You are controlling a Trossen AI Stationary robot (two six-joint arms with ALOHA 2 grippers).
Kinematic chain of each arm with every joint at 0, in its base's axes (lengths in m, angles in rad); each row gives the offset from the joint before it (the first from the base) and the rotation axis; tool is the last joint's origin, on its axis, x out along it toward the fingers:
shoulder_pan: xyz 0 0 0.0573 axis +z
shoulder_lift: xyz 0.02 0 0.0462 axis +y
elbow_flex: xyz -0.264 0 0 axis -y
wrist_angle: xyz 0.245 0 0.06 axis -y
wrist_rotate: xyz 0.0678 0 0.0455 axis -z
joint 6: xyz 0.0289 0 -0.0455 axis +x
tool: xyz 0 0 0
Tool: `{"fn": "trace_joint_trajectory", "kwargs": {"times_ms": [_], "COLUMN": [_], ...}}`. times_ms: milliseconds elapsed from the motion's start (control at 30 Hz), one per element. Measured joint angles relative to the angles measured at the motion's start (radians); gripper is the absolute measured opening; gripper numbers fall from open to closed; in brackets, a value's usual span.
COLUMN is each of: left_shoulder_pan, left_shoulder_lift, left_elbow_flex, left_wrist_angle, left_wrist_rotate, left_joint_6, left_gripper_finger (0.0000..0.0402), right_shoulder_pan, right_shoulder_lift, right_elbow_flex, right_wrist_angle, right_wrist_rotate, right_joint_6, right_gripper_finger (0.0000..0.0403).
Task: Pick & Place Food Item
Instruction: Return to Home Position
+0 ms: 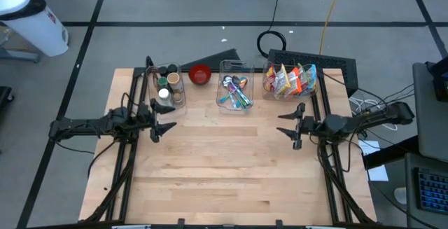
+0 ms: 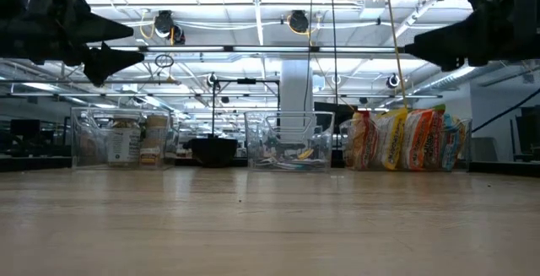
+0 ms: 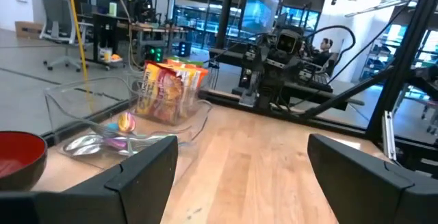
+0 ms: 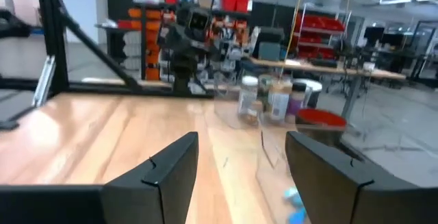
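Note:
Colourful snack packets (image 1: 289, 80) stand upright in a clear bin at the table's far right; the low view shows the packets (image 2: 405, 139) too. My left gripper (image 1: 166, 119) hovers open above the table's left side, pointing level toward the right, with nothing between its fingers (image 3: 147, 166). My right gripper (image 1: 285, 123) hovers open at the right side, in front of the snack bin, and points level toward the left. Nothing sits between its fingers (image 4: 171, 166) either. Both grippers are well above the wood in the low view.
Along the far edge stand a clear bin of jars (image 1: 169, 85), a red bowl (image 1: 200, 74) and a clear bin of utensils (image 1: 234, 92). Bare wooden tabletop (image 1: 224, 173) fills the middle and near part. Black frame rails (image 1: 126, 166) run down both sides.

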State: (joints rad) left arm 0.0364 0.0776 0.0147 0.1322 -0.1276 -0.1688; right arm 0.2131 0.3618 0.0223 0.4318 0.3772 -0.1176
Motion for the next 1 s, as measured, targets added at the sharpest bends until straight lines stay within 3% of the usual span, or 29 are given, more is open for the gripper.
{"fn": "trace_joint_trajectory", "kwargs": {"times_ms": [200,400,1000], "left_shoulder_pan": [0.000,0.000,0.001], "left_shoulder_lift": [0.000,0.002,0.009], "left_elbow_flex": [0.000,0.003,0.003], "left_wrist_angle": [-0.023,-0.096,-0.103], "left_wrist_rotate": [-0.003,-0.030,-0.030], "left_joint_6": [0.012,0.006,0.097], "left_gripper_finger": [0.0335,0.0335,0.0335], "right_shoulder_pan": [0.000,0.000,0.000], "right_shoulder_lift": [-0.160,-0.249,-0.228], "right_elbow_flex": [-0.001,-0.001,-0.002], "right_wrist_angle": [-0.223,-0.314,-0.340], "right_wrist_rotate": [-0.010,-0.011,0.015], "right_joint_6": [0.038,0.008,-0.003], "right_gripper_finger": [0.0212,0.0208,0.0201]}}
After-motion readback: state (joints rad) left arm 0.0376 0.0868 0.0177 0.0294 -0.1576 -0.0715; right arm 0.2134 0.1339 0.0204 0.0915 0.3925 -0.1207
